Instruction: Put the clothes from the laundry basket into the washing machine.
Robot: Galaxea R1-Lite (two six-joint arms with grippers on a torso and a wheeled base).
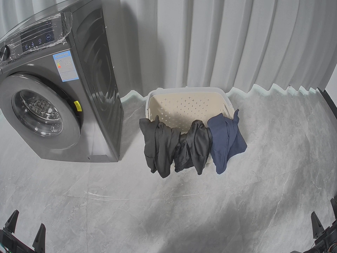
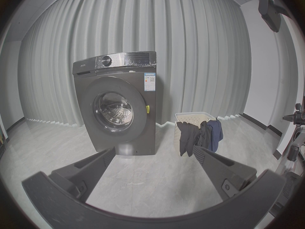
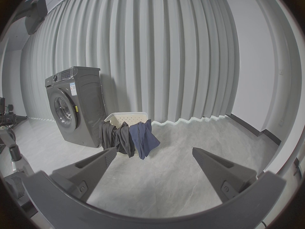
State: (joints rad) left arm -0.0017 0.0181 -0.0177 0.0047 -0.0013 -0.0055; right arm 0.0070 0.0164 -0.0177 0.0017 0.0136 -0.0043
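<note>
Clothes (image 1: 192, 145) hang over laundry basket (image 1: 189, 104) beside shut washing machine (image 1: 93, 74)

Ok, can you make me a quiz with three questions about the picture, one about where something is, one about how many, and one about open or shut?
1. Where is the basket?
A) on the floor, right of the washer
B) on top of it
C) inside it

2. How many clothes hang over its front rim?
A) one
B) three
C) five

3. The washer's door is
A) wide open
B) missing
C) shut

Answers:
1 A: the basket stands on the floor next to the washer's side.
2 B: two dark pieces and one blue piece hang over the rim.
3 C: the round door lies flat against the washer's front.
</note>
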